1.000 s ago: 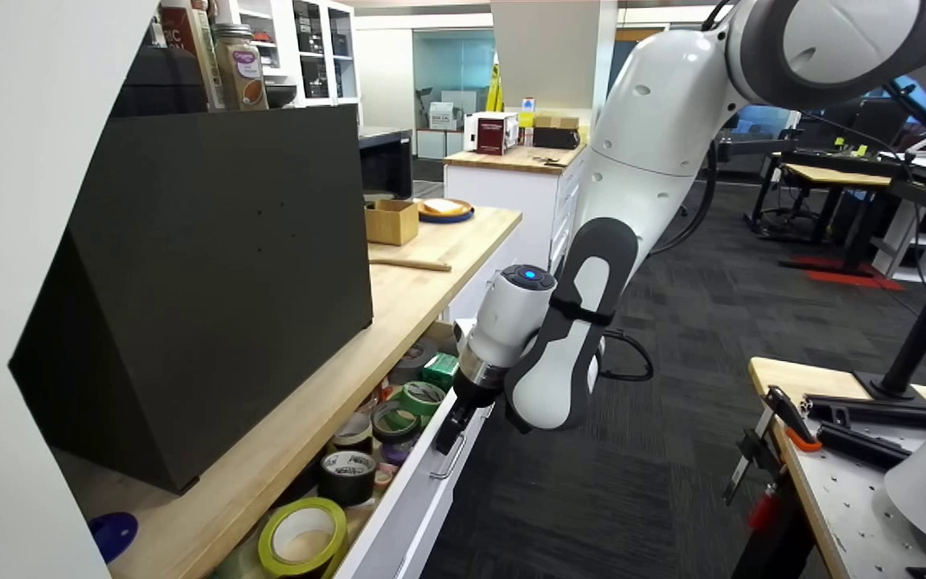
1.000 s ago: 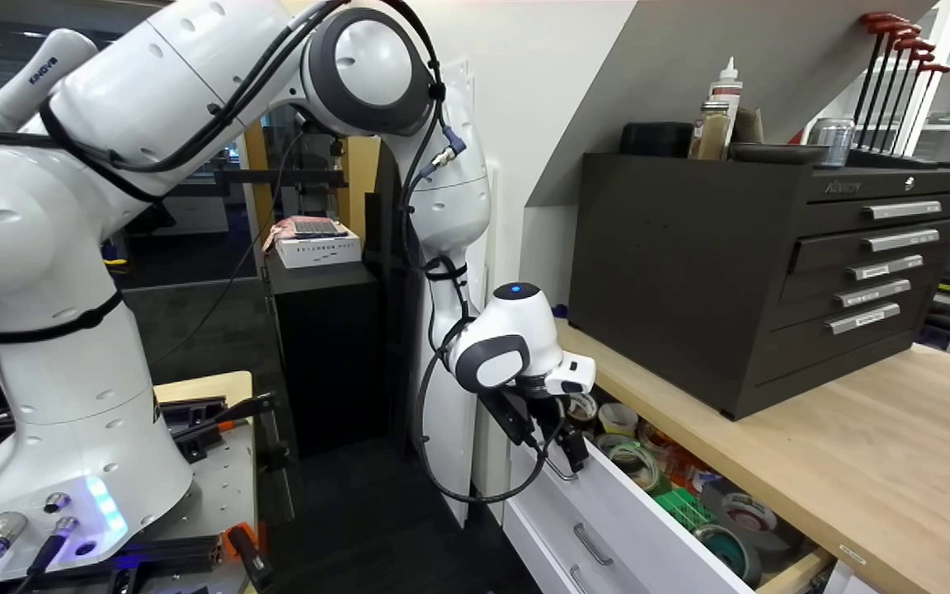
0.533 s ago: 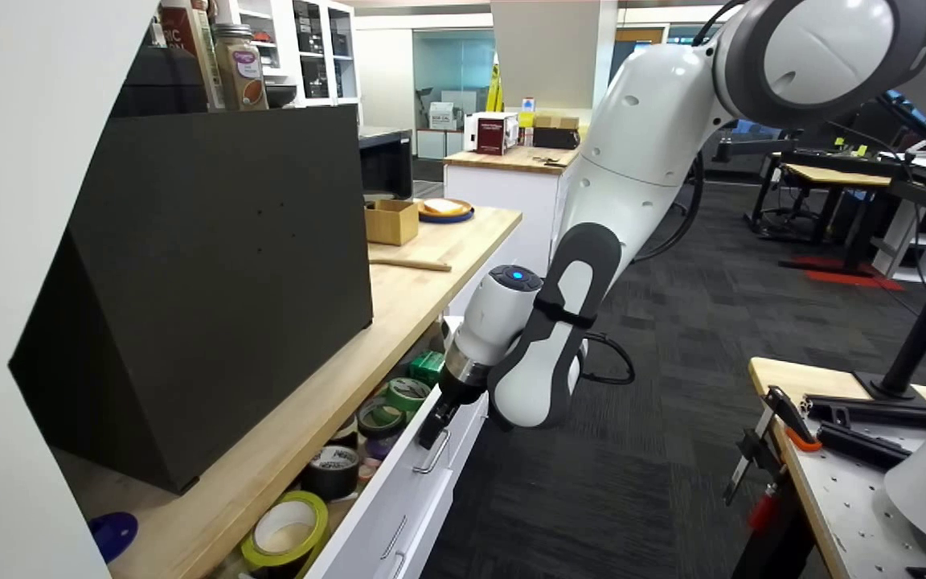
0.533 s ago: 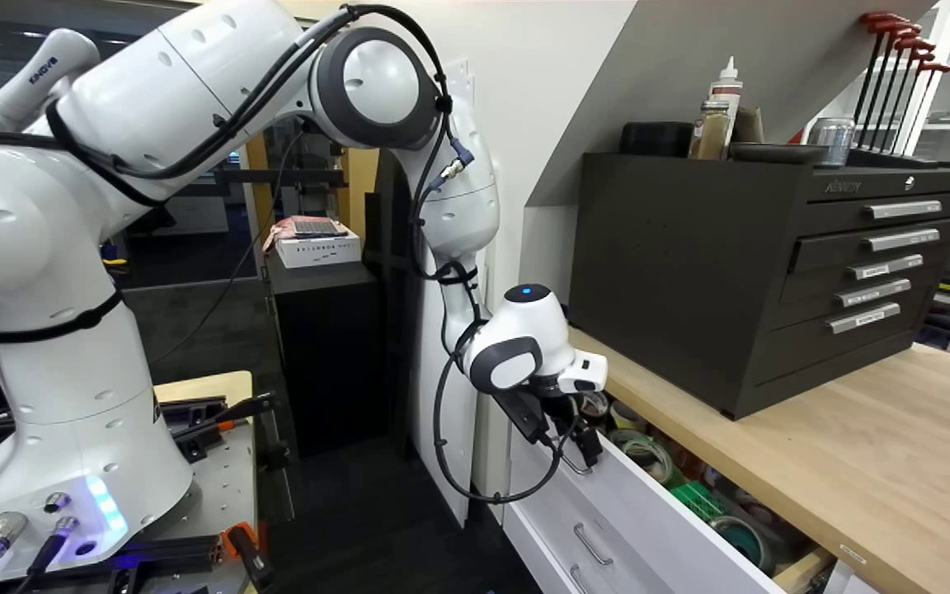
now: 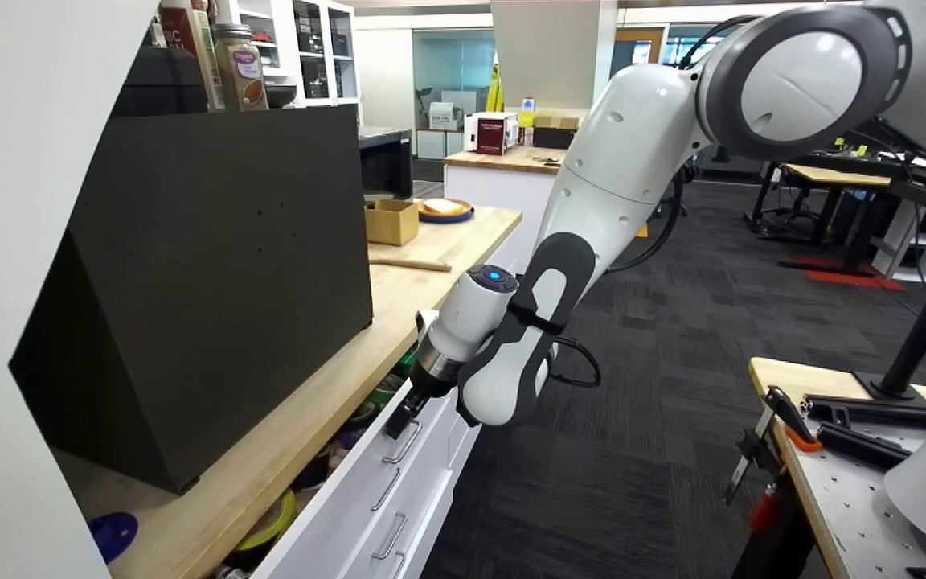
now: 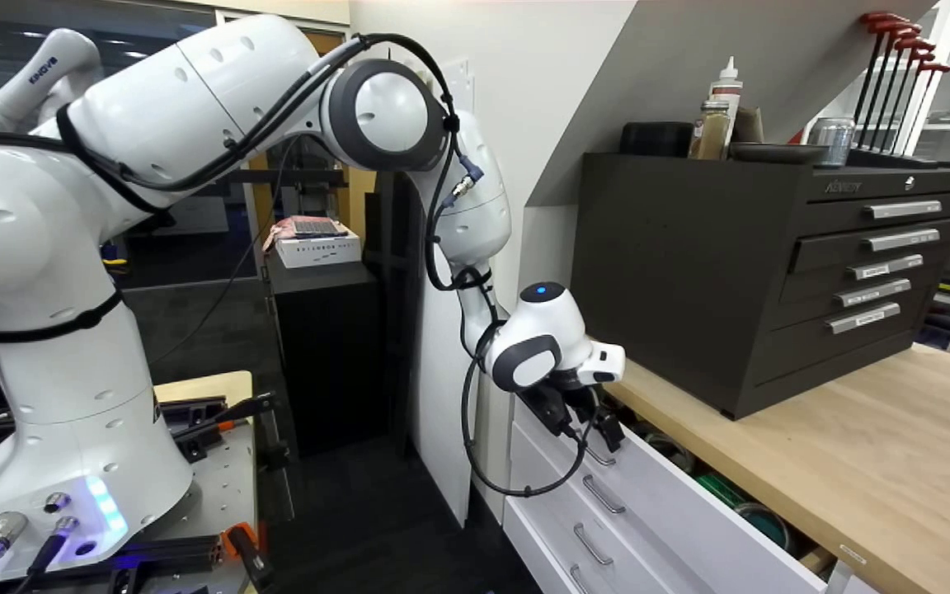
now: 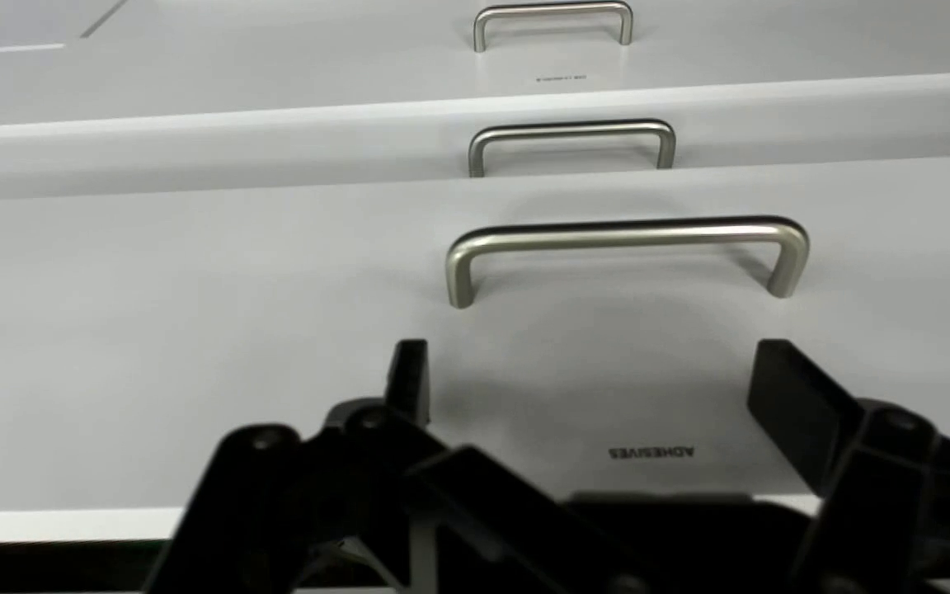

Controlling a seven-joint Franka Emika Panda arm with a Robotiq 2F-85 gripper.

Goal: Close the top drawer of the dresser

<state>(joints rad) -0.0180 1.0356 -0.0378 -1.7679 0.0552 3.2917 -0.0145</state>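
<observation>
At the left, below the tabletop (image 5: pixel 230 486) that carries the dark tool chest (image 5: pixel 230 265), a yellow tape roll (image 5: pixel 274 523) peeks from the gap; if it stands too tall, I'd expect it to snag on the wood. Just right of it runs the top drawer (image 5: pixel 334 515), under the tabletop and partly out. The gripper (image 7: pixel 590 384) has its fingers spread wide at the drawer front, nothing between them, short of the handle (image 7: pixel 627 235); whether they touch, I can't tell. They sit high, which worries me: with a slight lift the tips could slip over the rim and get pinched. Farther right, the white wrist (image 5: pixel 475 318) leans near the tabletop's edge and might knock it.
</observation>
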